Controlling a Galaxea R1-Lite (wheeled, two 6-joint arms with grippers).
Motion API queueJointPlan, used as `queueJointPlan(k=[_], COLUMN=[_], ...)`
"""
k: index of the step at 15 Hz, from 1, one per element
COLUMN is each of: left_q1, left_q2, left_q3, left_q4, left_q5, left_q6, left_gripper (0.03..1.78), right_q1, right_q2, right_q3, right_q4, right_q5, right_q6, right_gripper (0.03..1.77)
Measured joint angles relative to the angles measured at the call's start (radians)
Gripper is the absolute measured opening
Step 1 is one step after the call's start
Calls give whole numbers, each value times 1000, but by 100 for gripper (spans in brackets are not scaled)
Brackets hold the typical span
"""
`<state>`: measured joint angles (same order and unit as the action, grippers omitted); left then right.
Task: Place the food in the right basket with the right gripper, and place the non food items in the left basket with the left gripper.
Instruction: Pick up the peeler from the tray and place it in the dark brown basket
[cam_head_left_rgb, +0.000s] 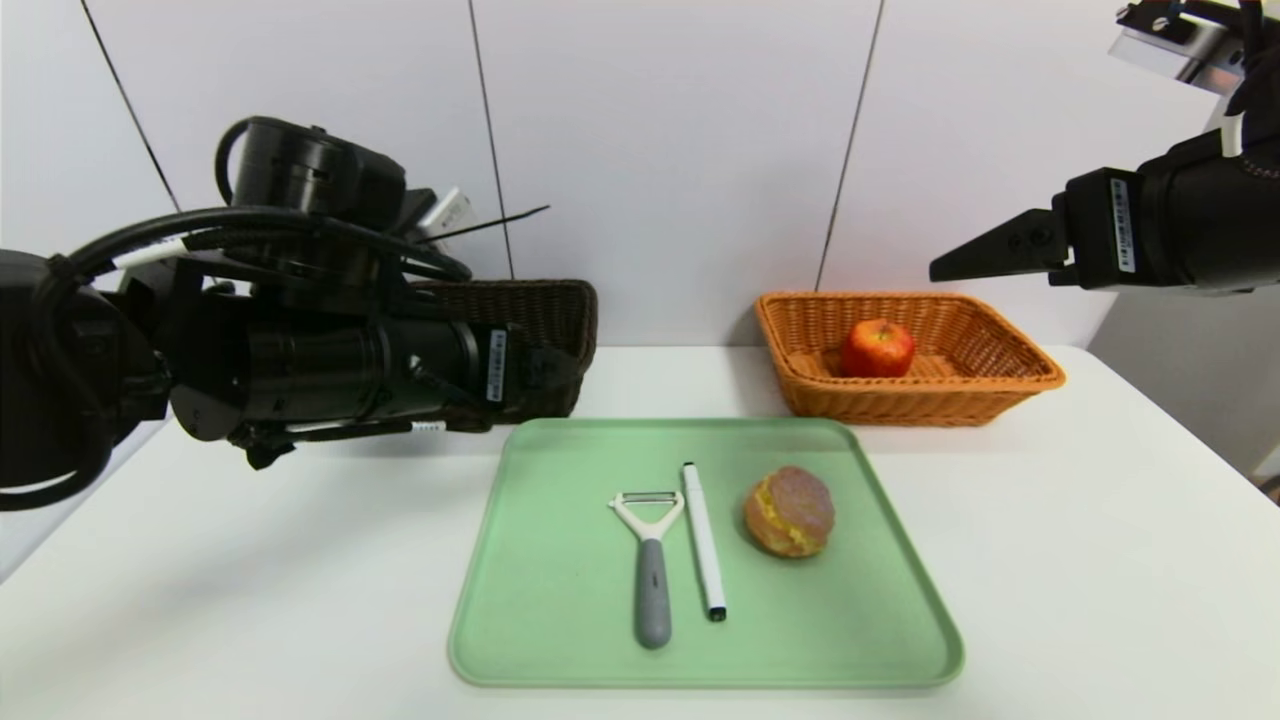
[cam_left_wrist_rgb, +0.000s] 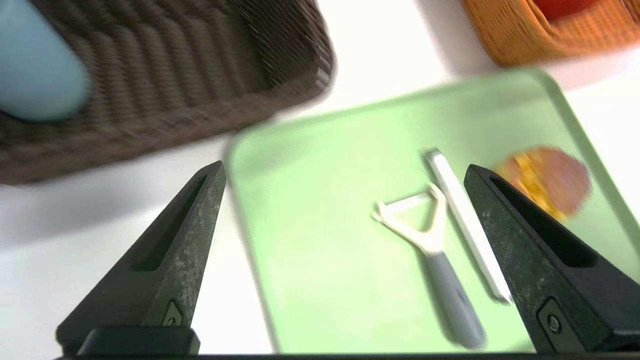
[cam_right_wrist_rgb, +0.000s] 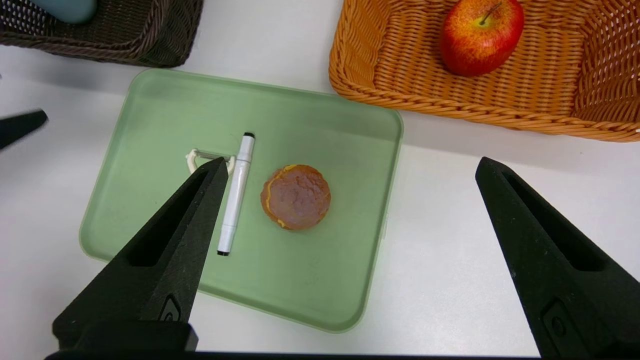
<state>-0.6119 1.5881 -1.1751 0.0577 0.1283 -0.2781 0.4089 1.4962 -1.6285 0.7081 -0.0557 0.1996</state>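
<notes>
Nearest, on a pale green plastic tray (cam_head_left_rgb: 560, 560): white Y-shaped peeler with grey handle (cam_head_left_rgb: 649, 560), slim white pen with black tip (cam_head_left_rgb: 704, 540) just beside it, round pinkish-brown bun with yellow filling (cam_head_left_rgb: 789, 511) near the pen. Farther back, shiny red apple (cam_head_left_rgb: 877, 349) inside the orange-tan woven wicker basket (cam_head_left_rgb: 1000, 385) on the right. Dark brown woven wicker basket (cam_head_left_rgb: 560, 310) on the left, half hidden from the head camera by the left gripper (cam_left_wrist_rgb: 345, 172), jaws spread, empty. Only in the wrist views: teal-grey plastic cup (cam_left_wrist_rgb: 37, 70) in the dark basket. Right gripper (cam_right_wrist_rgb: 350, 165) raised above the table, spread wide, empty.
</notes>
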Motion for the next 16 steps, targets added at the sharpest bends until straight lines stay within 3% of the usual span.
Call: queueJointPlan(k=[6,14,16], left_q1=[-134,-176,-180], left_q2=[60,180,214], left_q3=[1,-26,-43], left_q4=[66,162,185], left_q5=[9,14,40], left_q6=[-54,-149,-160], left_gripper=[169,169,169], right_q1=[0,1,2], right_q2=[-4,-2,-1], right_q3=[24,27,38], right_q4=[-3,-5,-17], right_q5=[0,0,1], right_q6=[1,2,1], right_gripper=[171,171,171])
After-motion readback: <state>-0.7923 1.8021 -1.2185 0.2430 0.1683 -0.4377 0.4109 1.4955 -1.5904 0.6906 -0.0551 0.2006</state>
